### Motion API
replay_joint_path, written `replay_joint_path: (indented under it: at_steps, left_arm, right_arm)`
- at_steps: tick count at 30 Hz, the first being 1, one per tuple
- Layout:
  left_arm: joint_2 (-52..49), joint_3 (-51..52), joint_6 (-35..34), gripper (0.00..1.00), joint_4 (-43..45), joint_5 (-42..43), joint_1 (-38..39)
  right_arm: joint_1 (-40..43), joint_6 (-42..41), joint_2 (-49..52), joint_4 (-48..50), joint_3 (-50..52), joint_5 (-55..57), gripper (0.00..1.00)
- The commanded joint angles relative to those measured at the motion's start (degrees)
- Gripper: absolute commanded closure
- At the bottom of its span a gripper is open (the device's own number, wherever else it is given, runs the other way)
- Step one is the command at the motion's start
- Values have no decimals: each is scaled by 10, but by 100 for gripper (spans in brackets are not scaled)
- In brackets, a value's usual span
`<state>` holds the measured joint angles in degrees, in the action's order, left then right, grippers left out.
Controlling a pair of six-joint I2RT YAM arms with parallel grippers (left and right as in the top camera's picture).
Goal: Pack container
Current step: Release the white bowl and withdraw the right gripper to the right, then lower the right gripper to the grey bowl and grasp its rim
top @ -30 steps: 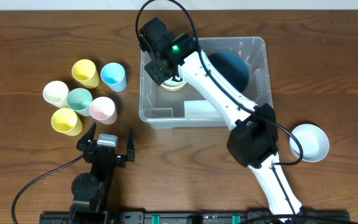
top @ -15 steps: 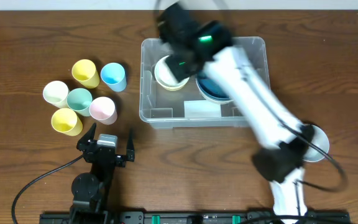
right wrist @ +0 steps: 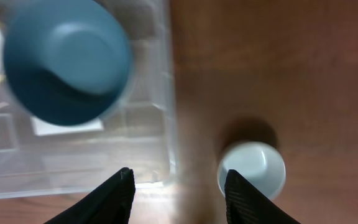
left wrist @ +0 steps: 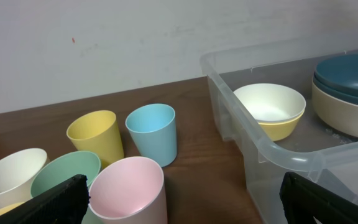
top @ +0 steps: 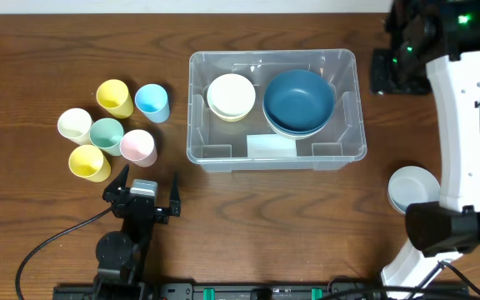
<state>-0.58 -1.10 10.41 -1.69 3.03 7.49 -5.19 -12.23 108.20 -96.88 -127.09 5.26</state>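
The container (top: pixel 346 108) is a large clear bin at the table's middle. It holds a cream bowl stacked on a yellow one (top: pixel 231 97) at the left and a stack topped by a dark blue bowl (top: pixel 299 102) at the right. My right gripper (top: pixel 389 72) is open and empty, high up beyond the bin's far right corner. Its wrist view shows the blue bowl (right wrist: pixel 67 62), the bin's wall (right wrist: pixel 157 155) and a white bowl (right wrist: pixel 252 169) under the open jaws (right wrist: pixel 179 196). My left gripper (top: pixel 147 188) is open and empty near the front edge.
Several cups stand left of the bin: yellow (top: pixel 115 97), blue (top: pixel 152 102), white (top: pixel 75 125), green (top: pixel 106 132), pink (top: pixel 138 147), yellow (top: pixel 88 162). The pink cup (left wrist: pixel 128 186) is just ahead of the left jaws (left wrist: pixel 185 208). A white bowl (top: pixel 412 190) sits at the right front.
My right arm has swung up and away from over the cream bowl in the bin's left half to beyond its far right corner. The left arm has not moved.
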Motion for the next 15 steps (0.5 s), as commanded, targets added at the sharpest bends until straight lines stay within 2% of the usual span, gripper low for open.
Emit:
replay_joint_path:
  at_steps: [1,10,15]
  left_arm:
    - [3,9,3,2,-22,0,-3]
    - [3,9,3,2,-22,0,-3]
    - [3,9,3,2,-22,0,-3]
  right_arm:
    - [42,-12,-41,-3,81,20,51]
    - [177,-79,-163,126,304,-17,51]
    - [213,-120,-199,236,430,-61,50]
